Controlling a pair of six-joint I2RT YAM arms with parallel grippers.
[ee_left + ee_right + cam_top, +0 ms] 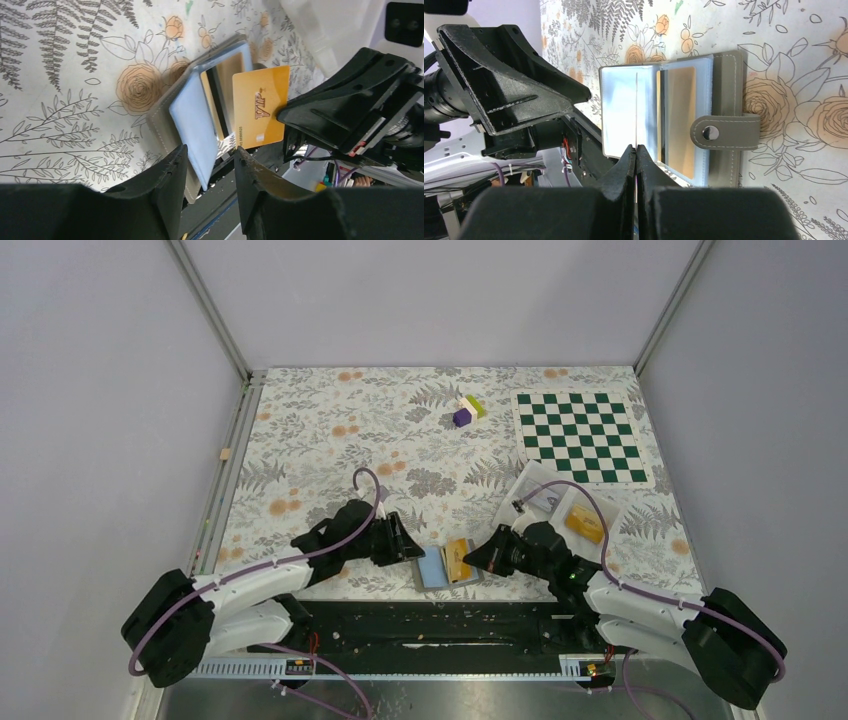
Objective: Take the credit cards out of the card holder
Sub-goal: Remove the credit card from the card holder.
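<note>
The card holder (432,568) lies open near the table's front edge, with light blue panels inside and grey outside (726,95). A gold credit card (260,107) hangs clear of the holder, its edge pinched in my right gripper (636,148), which is shut on it. That view shows the card only as a thin line (636,110). Another card (676,115) sits in the holder's right pocket. My left gripper (210,152) is open, and nothing is between its fingers.
The holder's snap strap (724,132) lies over its right side. A clear divided tray (565,505) sits behind my right arm, with a green chessboard (580,437) further back. Small coloured blocks (467,410) lie at the far middle. A black rail (440,625) runs along the front edge.
</note>
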